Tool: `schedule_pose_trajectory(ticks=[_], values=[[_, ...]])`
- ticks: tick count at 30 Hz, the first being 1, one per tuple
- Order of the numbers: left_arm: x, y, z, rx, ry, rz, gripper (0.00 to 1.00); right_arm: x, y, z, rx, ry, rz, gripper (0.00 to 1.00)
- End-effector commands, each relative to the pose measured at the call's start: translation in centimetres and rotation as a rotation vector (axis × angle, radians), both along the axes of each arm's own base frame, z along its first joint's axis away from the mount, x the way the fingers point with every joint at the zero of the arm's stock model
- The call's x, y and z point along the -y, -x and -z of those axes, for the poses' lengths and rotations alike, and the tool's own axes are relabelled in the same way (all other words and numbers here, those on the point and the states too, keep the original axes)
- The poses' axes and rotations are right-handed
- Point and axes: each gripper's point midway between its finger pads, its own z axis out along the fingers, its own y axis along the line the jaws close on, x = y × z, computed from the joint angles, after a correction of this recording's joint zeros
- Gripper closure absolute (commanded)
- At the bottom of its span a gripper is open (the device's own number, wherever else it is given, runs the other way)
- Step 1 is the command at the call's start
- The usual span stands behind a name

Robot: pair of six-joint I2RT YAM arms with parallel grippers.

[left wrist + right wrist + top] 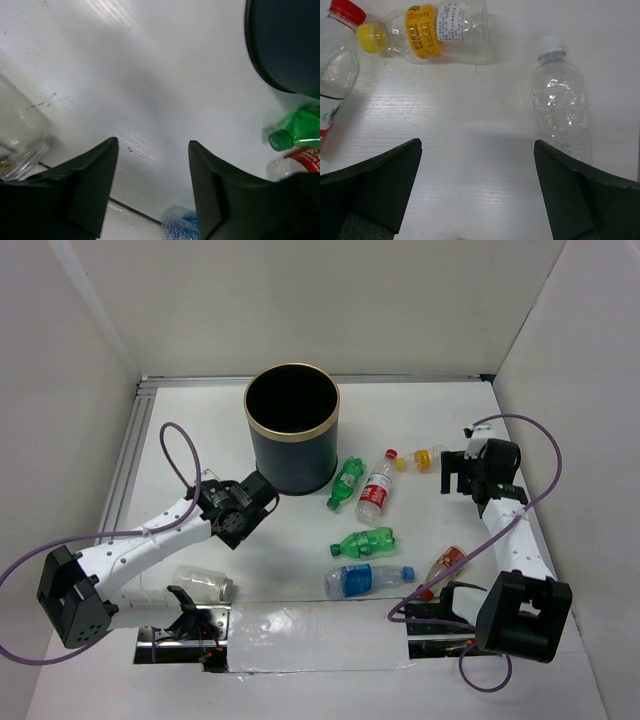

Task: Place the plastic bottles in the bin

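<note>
Two green bottles: upper green bottle (347,483) lies just right of the bin (295,465); lower green bottle (364,542) lies mid-frame on the white bench (280,550).
Bin: dark cylinder, thin gold rim, upright, upper centre.
Clear bottles: red-white-labelled bottle (376,495) beside the upper green; yellow-labelled bottle (425,458) farther right; blue-labelled bottle (365,578) lowest.
Left end effector (262,492): spread, empty, at the bin's lower left.
Right end effector (452,480): spread wide, empty, right of the yellow-labelled bottle.

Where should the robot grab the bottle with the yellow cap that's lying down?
Probably around its labelled middle, from straight above. The yellow-capped bottle lies flat on its side, so the round body offers two free sides to pinch. The open right gripper would likely need turning so it straddles the bottle's width.
</note>
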Motion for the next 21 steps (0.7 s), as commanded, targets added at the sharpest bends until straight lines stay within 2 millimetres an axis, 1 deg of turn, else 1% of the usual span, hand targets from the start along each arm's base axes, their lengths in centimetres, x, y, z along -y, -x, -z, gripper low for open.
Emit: schedule_pose_trajectory(ticks=[1,2,4,5,6,7,8,10,12,13,16,17,18,19,20,21], values=[[-1.3,1.4,0.6,-0.05,0.009,-0.202,0.28,0.6,-0.2,-1.4,0.043,0.037,0.007,0.0],[-1.3,1.9,1.2,-0.071,0.002,-0.22,0.25,0.6,-0.1,-1.4,0.043,0.037,0.007,0.0],[-2.5,2.9,1.9,-0.119,-0.054,-0.269,0.21,0.5,0.0,-1.0,0.035,0.026,0.013,0.0],[-2.4,2.9,1.5,-0.123,-0.074,-0.276,0.21,0.5,0.0,-1.0,0.035,0.026,0.013,0.0],[-3.1,3.0,1.3,-0.119,-0.112,-0.3,0.2,0.5,0.0,-1.0,0.035,0.026,0.013,0.0],[-4.2,3.7,1.1,-0.141,-0.164,-0.324,0.16,0.5,-0.1,-1.2,0.044,0.028,0.013,0.0],[-4.2,3.5,1.0,-0.139,-0.179,-0.305,0.15,0.5,-0.1,-1.2,0.044,0.028,0.013,0.0],[-4.3,4.3,1.8,-0.179,-0.18,-0.314,0.15,0.5,-0.3,-1.3,0.053,0.03,0.014,0.0],[-4.4,4.4,1.8,-0.193,-0.179,-0.312,0.13,0.4,-0.3,-1.1,0.046,0.022,0.005,0.0],[-4.6,4.3,1.9,-0.19,-0.2,-0.302,0.13,0.3,-0.3,-1.1,0.046,0.014,0.011,0.0],[-4.0,3.4,1.2,-0.165,-0.186,-0.302,0.12,-0.3,-0.3,-0.7,0.033,-0.01,-0.016,0.0],[-3.5,2.8,1.2,-0.169,-0.205,-0.232,0.12,-1.2,-0.2,-0.3,0.03,-0.021,-0.066,0.0],[-1.8,1.2,0.2,-0.132,-0.16,-0.201,0.12,-2.4,0.1,0.4,0.001,-0.046,-0.125,0.0],[-1.0,-0.5,-0.6,-0.083,-0.169,-0.144,0.1,-4.1,0.0,0.1,0.0,-0.075,-0.222,0.0],[-0.1,-1.2,-1.6,-0.073,-0.223,0.01,0.1,-7.3,0.0,-1.2,0.041,-0.122,-0.448,0.0],[2.5,-3.1,-3.9,-0.012,-0.22,0.106,0.08,-9.7,0.5,-1.6,0.046,-0.154,-0.578,0.0]])
